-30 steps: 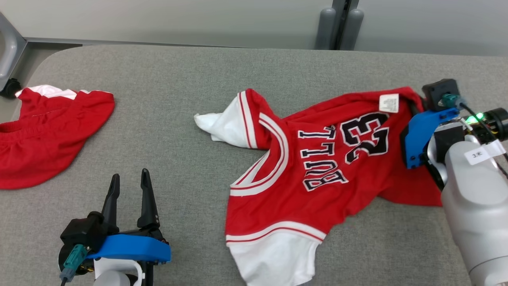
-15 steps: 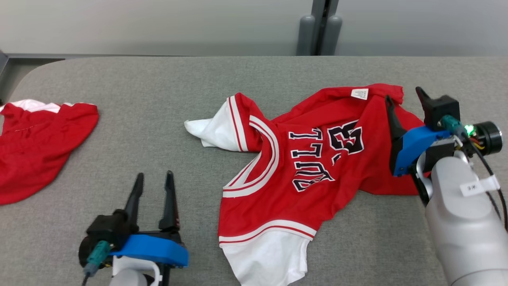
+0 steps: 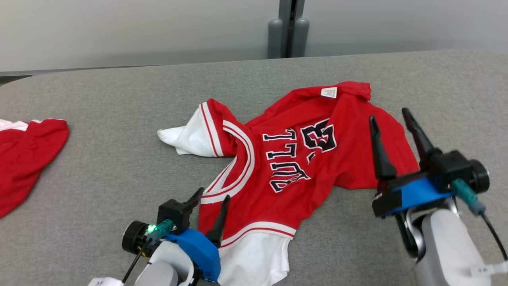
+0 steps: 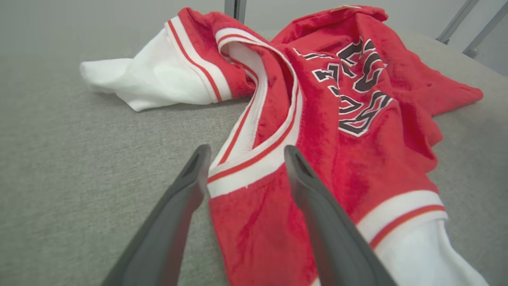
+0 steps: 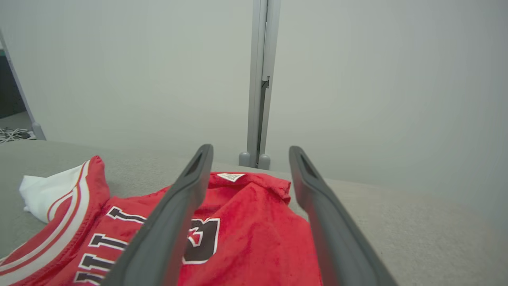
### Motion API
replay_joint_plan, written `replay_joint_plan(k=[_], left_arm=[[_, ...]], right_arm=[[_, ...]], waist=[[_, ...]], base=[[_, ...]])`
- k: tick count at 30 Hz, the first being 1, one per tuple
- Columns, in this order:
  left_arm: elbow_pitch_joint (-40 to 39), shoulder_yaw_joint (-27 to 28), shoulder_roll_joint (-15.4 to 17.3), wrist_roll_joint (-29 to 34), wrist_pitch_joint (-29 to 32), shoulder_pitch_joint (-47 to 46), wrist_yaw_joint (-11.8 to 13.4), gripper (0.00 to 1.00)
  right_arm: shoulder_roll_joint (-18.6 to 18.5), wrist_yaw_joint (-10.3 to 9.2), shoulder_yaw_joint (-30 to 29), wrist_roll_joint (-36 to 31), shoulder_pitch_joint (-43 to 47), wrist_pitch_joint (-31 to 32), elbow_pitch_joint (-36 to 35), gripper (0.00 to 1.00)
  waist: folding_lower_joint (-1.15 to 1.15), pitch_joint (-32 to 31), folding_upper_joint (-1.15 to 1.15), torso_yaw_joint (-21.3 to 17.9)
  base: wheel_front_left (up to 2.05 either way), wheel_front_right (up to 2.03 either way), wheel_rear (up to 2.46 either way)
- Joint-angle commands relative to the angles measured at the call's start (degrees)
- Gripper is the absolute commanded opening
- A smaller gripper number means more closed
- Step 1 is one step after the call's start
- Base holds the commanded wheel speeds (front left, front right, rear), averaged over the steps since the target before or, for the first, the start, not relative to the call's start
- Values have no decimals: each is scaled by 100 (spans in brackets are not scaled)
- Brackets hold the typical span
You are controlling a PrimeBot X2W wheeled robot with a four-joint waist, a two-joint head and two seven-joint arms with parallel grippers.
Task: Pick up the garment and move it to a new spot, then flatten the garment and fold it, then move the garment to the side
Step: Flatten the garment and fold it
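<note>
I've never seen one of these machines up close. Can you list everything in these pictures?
Table: one, grey fabric-covered, across the foreground.
Jersey: one, red with white sleeves and trim and dark lettering, crumpled mid-table.
Label: one, white, on the jersey's far edge.
Second garment: one, red with some white, at the table's left edge, apart from the jersey.
Posts: several, grey, against the wall behind the table.
Wall: one, pale grey, behind the table.
Left gripper: one, dark fingers on a blue mount, open, at the jersey's neckline.
Right gripper: one, same colours, open and empty, over the jersey's right end.
</note>
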Motion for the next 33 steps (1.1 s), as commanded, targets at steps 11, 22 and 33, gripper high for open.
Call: replay_joint_plan(k=[11, 22, 33], left_arm=[[948, -460, 161, -108, 157, -804, 16, 100], [1326, -507, 239, -133, -35, -1411, 82, 0], [1541, -331, 609, 62, -682, -2304, 303, 0]], right_arm=[[4, 0, 587, 463, 1201, 526, -1735, 100], [5, 0, 504, 400, 1357, 649, -2154, 100], [5, 0, 491, 495, 1314, 575, -2063, 100]], waist=[[0, 172, 0, -319], [0, 314, 0, -390], [0, 360, 0, -515]], base=[[0, 0, 0], [0, 0, 0], [0, 0, 0]])
